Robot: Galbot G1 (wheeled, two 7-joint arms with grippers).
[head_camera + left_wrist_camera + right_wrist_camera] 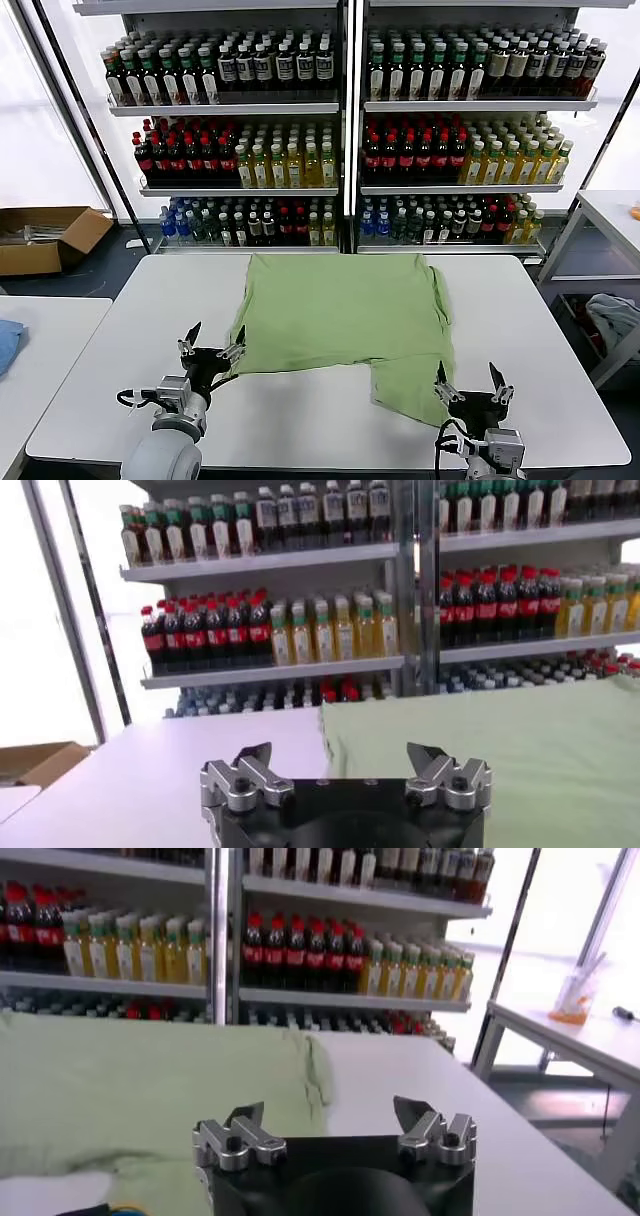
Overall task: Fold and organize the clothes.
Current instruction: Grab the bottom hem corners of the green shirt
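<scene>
The green polo shirt (345,325) lies flat mid-tabletop (540,330): light, limp fabric that will sag, so pinch its near hem corners. Left tool (212,348) beside the shirt's near-left edge and right tool (472,385) beside its near-right corner both stand released, empty.

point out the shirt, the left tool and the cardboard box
shirt (345,310), head view, middle of the fabric
left tool (212,343), head view, between its open fingertips
cardboard box (45,238), head view, its front wall
</scene>
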